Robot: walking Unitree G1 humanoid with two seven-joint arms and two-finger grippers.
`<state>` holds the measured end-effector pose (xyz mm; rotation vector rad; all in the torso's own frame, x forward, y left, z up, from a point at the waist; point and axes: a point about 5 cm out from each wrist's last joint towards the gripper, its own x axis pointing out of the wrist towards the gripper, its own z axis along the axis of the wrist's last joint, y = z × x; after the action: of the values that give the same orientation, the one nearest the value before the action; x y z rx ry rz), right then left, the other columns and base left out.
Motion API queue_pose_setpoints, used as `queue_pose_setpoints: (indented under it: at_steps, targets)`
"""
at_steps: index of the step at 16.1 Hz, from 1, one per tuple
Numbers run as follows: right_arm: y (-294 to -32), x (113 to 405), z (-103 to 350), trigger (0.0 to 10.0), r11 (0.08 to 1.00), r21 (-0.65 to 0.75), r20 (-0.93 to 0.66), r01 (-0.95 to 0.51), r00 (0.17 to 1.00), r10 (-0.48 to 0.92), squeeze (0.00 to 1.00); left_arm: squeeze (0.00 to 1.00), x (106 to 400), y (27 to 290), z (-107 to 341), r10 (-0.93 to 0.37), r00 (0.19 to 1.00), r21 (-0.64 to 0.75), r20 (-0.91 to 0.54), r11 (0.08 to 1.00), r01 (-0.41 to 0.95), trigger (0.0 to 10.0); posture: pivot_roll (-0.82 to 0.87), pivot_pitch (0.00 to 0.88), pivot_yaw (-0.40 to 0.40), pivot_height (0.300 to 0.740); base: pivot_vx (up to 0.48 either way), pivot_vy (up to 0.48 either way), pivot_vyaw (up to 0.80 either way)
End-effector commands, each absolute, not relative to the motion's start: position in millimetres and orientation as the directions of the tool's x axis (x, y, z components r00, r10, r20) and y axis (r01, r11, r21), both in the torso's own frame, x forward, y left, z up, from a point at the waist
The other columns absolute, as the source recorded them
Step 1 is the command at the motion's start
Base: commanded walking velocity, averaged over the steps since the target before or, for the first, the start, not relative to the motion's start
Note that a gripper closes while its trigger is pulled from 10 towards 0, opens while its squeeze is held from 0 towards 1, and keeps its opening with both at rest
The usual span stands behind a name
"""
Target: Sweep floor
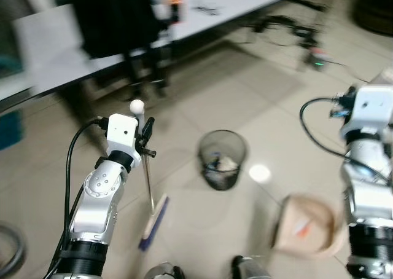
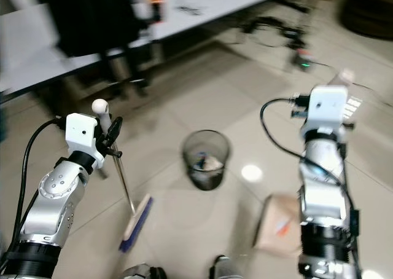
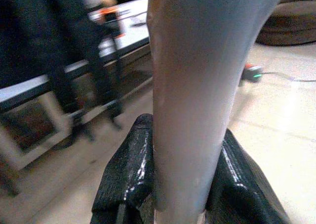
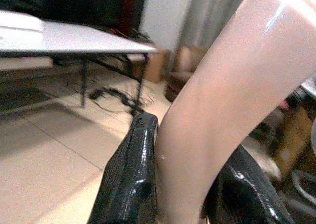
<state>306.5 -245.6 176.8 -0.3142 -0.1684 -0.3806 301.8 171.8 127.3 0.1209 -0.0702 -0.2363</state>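
Left eye view | left gripper [image 1: 146,137] clamps broom [image 1: 153,220] handle, head on floor | right gripper [image 4: 187,184] pinches dustpan [image 1: 307,227] handle | risk: broom knocks bin [image 1: 221,159] over

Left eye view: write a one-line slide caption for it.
Left gripper holds a broom upright on the tiled floor, bin ahead, dustpan below the right arm.

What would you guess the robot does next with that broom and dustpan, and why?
Probably it tips the dustpan toward the bin. The right gripper is shut on the pan's handle, there looks to be debris in the pan, and the bin stands just beside it. The left gripper holds the broom with its head on the floor.
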Motion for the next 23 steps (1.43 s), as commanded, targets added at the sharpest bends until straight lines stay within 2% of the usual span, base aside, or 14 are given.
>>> queue_pose_setpoints:
  at_steps: [1,4,9,16,23]
  targets:
    - [-236.5,305.6,195.6,10.0,0.882,-0.265,0.305,0.39,0.901,-0.307,0.0,0.0,298.8,176.3,134.7,-0.23,0.969,0.128,0.09,0.968,0.218,10.0,-0.01,0.075,0.068,0.74,0.0,0.0,-0.8]
    - [-217.3,304.1,183.6,10.0,0.913,-0.244,0.254,0.328,0.93,-0.266,0.0,0.0,297.2,170.8,136.4,-0.245,0.965,0.106,0.097,0.966,0.235,10.0,0.0,0.066,0.055,0.74,0.0,0.0,-0.8]
    - [-213.8,301.3,175.6,10.0,0.92,-0.193,0.23,0.342,0.927,-0.297,0.0,0.0,298.7,163.2,138.0,-0.266,0.958,0.153,0.104,0.956,0.249,10.0,-0.01,0.055,0.062,0.74,0.0,-0.059,-0.8]
    - [-212.6,292.6,162.4,10.0,0.926,-0.063,0.139,0.372,0.922,-0.361,0.0,0.0,301.8,156.6,138.1,-0.285,0.953,0.155,0.103,0.951,0.268,10.0,-0.02,0.043,0.077,0.74,0.0,-0.468,-0.11]
    - [-210.3,290.9,164.7,10.0,0.923,-0.029,0.131,0.384,0.917,-0.377,0.0,0.0,305.4,154.6,138.7,-0.298,0.949,0.16,0.107,0.947,0.279,10.0,-0.03,0.035,0.087,0.74,0.0,-0.48,-0.74]
